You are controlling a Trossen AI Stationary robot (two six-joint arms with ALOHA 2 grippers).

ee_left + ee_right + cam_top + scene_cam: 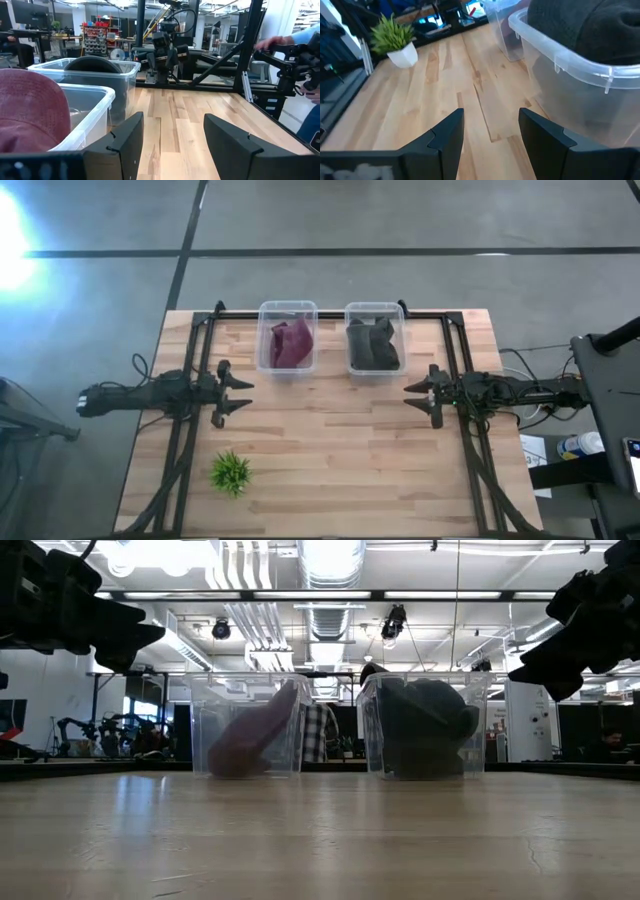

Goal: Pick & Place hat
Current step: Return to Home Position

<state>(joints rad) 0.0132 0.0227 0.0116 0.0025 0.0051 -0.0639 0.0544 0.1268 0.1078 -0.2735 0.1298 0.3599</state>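
Observation:
A maroon hat (291, 343) lies inside the left clear bin (266, 366); it shows close by in the left wrist view as the maroon hat (30, 112). A dark grey hat (372, 346) fills the right clear bin (402, 315), seen also as the dark hat (590, 25). My left gripper (238, 392) hovers open above the table, left of the bins. My right gripper (418, 395) hovers open right of the bins. Neither touches anything.
A small green plant in a white pot (231, 472) stands near the table's near-left part, also seen as the plant (397, 37). A black frame (330, 312) runs along the far edge and sides. Bare wood (330, 440) lies between the arms. A person's arm (300, 37) shows beyond the table.

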